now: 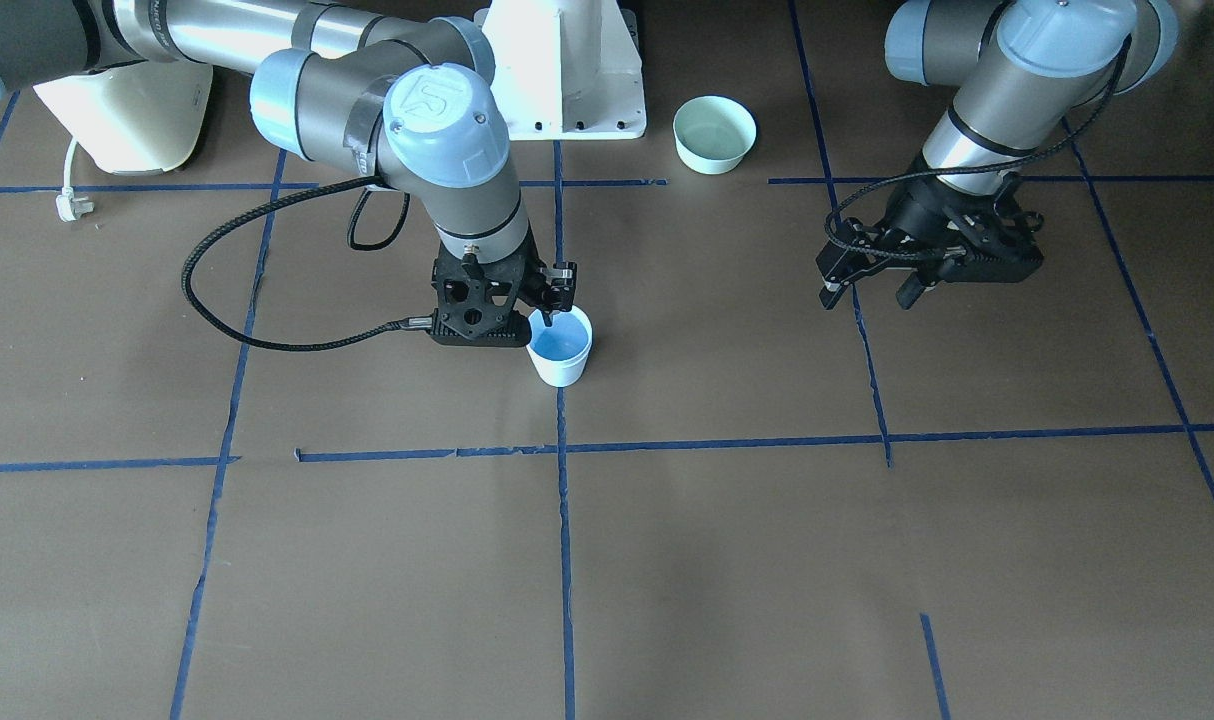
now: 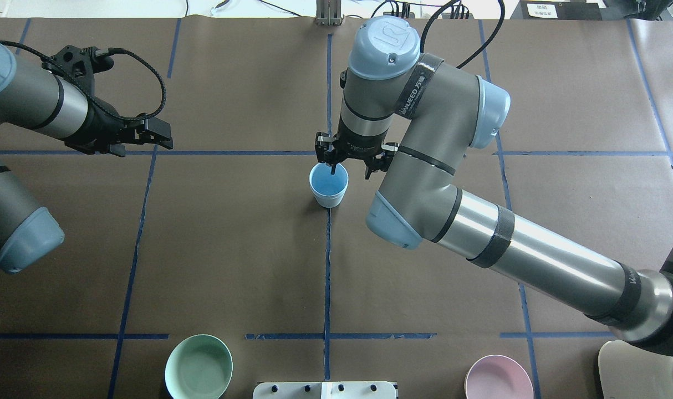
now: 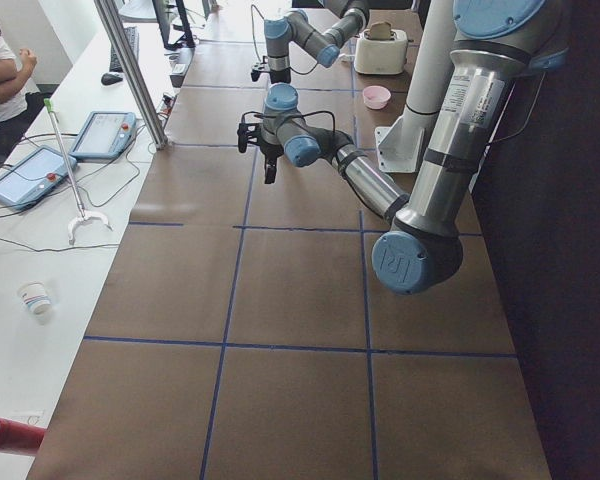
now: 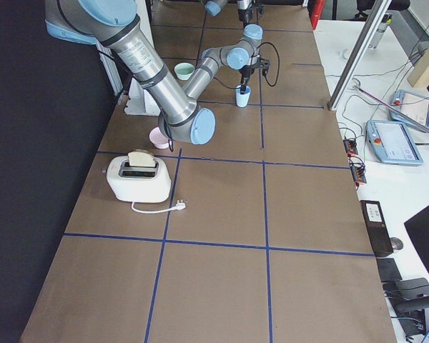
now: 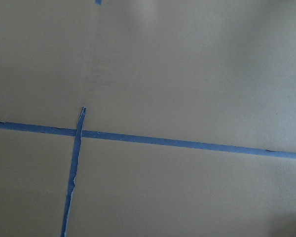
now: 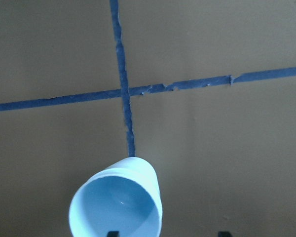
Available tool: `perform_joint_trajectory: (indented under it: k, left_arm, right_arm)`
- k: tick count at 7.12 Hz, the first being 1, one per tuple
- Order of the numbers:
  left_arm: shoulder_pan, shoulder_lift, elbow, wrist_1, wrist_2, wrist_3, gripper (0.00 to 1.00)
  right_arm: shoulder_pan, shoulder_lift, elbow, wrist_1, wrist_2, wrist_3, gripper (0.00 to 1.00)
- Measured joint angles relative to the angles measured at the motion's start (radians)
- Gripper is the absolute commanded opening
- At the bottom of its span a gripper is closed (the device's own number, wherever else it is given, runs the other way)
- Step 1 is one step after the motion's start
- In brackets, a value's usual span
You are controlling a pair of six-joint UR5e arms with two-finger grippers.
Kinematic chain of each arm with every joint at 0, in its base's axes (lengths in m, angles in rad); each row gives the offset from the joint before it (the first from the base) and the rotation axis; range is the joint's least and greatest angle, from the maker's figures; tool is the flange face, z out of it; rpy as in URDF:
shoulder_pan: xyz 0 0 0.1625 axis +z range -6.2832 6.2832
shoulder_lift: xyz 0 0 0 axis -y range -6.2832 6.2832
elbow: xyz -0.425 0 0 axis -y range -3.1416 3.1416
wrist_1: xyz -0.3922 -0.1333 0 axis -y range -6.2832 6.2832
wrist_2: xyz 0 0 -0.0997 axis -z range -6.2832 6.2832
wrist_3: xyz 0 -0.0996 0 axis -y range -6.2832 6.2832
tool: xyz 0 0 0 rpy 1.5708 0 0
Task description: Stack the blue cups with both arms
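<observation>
"Right gripper [image 2: 351,173]: condition?"

"Jaws apart, gripping nothing. One finger [image 2: 333,168] hangs over the cup's opening and the other out past its side, both above the rim. I see no squeeze on it."

"Location of the cup?"

"Upright on a tape line [image 2: 327,260], about midway between the robot's edge of the counter and the operators' edge, well clear of both ends."

"Second cup?"

"Only one cup shape shows in any view. From the right wrist camera its rim looks double-banded. That may mean one cup already sits inside the other, but I cannot confirm it."

"Left gripper [image 1: 867,296]?"

"Jaws apart and empty. It hangs over bare paper toward the counter's left end, well apart from the cup."

"Anything else on the counter?"

"Green bowl [image 2: 199,367] and pink bowl [image 2: 498,378], both by the robot's edge and not part of this job."

"Finding?"

"If the cups are nested, the stack is made and only pulling the right arm clear is left. If not, the second cup is out of sight and the stacking is all outstanding. I judge the first likelier."
</observation>
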Motion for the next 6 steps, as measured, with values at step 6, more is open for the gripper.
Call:
perform_joint_trajectory:
  k: [6]
  left_arm:
    - [-0.288, 0.197, 0.088, 0.007, -0.149, 0.64, 1.0]
  right_arm:
    - [0.377, -0.565, 0.338, 0.009, 0.121, -0.52, 1.0]
